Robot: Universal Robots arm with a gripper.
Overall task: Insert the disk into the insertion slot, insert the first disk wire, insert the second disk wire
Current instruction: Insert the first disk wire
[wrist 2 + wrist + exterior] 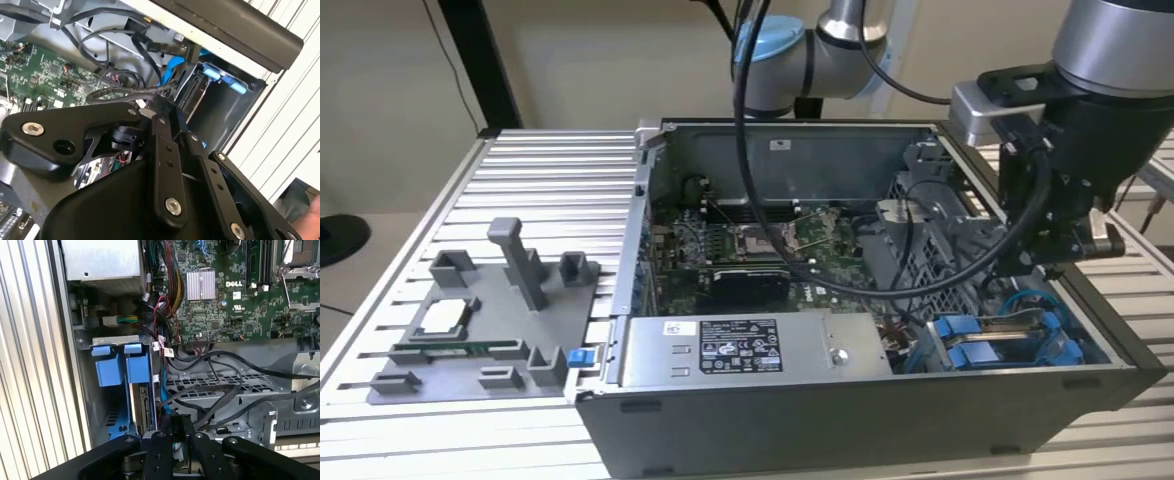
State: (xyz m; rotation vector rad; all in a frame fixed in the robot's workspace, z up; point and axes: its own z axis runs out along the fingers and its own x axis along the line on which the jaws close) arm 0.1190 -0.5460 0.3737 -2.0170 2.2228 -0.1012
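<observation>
Blue plastic frame [137, 369] clips the flat grey disk [143, 407] in the perforated sheet-metal insertion slot [1007, 340], four o'clock in the exterior view; black gripper [174, 427], jaws together, beside looped black cables [220, 392].

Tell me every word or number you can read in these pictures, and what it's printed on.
Label on the grey power box: print too small to read.
Sticker on the case's back wall: too small to read.
Green circuit board: a maker's logo and tiny codes, not quoted.
Tags on the wires: blurred.
</observation>
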